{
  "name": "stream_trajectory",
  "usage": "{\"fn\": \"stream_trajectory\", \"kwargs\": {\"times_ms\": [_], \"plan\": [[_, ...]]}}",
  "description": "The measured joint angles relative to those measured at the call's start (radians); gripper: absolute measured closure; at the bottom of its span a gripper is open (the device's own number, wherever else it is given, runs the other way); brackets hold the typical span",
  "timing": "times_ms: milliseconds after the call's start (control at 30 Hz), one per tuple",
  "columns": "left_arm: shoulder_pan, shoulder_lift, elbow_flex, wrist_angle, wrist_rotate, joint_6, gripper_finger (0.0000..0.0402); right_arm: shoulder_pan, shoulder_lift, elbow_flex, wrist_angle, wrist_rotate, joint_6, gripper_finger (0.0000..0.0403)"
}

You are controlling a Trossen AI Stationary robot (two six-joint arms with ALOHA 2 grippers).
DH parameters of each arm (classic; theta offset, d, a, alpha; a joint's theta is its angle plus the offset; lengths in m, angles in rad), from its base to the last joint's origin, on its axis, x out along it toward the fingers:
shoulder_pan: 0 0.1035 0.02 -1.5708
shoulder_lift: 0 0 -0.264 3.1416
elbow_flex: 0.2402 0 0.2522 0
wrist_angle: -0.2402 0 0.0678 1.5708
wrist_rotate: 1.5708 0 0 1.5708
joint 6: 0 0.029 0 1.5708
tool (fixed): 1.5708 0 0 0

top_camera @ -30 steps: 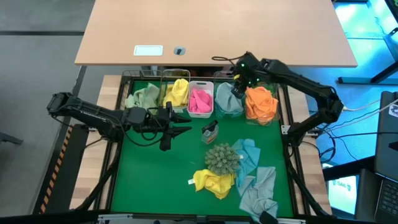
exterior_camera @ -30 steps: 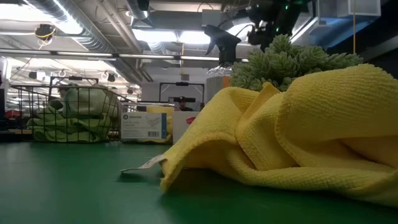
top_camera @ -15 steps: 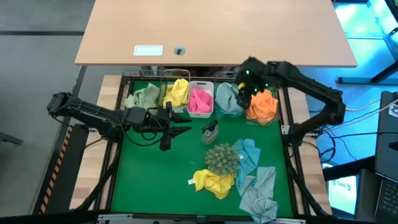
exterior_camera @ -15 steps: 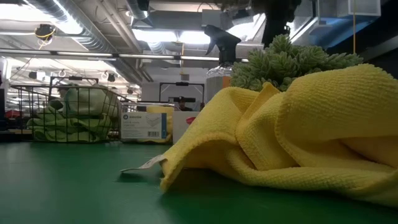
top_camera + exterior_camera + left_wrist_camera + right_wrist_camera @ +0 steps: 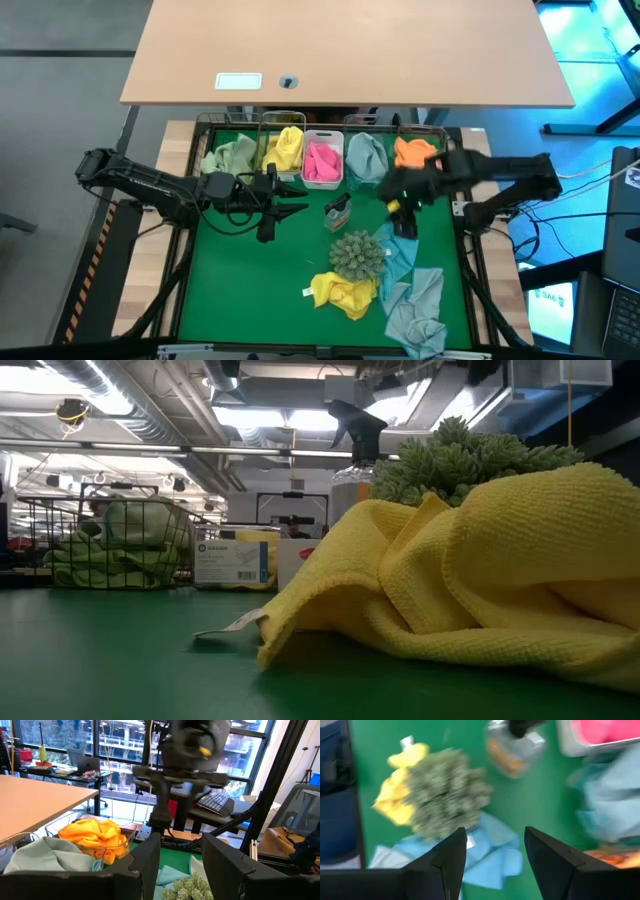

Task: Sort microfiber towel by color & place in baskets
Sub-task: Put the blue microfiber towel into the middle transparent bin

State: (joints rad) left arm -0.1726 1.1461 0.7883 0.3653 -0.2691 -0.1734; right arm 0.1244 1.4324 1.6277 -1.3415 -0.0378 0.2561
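Note:
Five baskets stand in a row at the far edge, holding green [image 5: 228,156], yellow [image 5: 286,147], pink [image 5: 322,161], light blue [image 5: 365,157] and orange [image 5: 414,152] towels. Loose on the green mat lie a yellow towel [image 5: 345,293], a light blue towel [image 5: 401,250] and a grey-blue towel [image 5: 418,312]. My right gripper [image 5: 495,865] hangs open and empty above the light blue towel [image 5: 492,847], pointing steeply down. My left gripper [image 5: 181,865] is open and empty, level, at mid-left [image 5: 290,206].
A spiky grey-green ball [image 5: 357,255] sits between the loose yellow and blue towels. A spray bottle [image 5: 338,209] stands just in front of the pink basket. In the low view the yellow towel [image 5: 480,580] fills the foreground. Bare mat lies at the near left.
My right gripper has swung away from above the orange basket toward the table's near edge and middle, rising a little, tipping and rolling. It now hangs over the light blue towel, still open and empty. The orange towel has stayed in its basket.

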Motion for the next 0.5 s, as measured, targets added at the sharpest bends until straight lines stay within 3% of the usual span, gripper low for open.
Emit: {"fn": "stream_trajectory", "kwargs": {"times_ms": [233,500], "plan": [[0.000,0.000,0.000,0.000,0.000,0.000,0.0264,0.227,0.001,-0.039,0.015,0.010,0.128,0.0203],[0.000,0.000,0.000,0.000,0.000,0.000,0.0264,0.393,0.001,-0.174,0.015,0.186,0.315,0.0203]]}}
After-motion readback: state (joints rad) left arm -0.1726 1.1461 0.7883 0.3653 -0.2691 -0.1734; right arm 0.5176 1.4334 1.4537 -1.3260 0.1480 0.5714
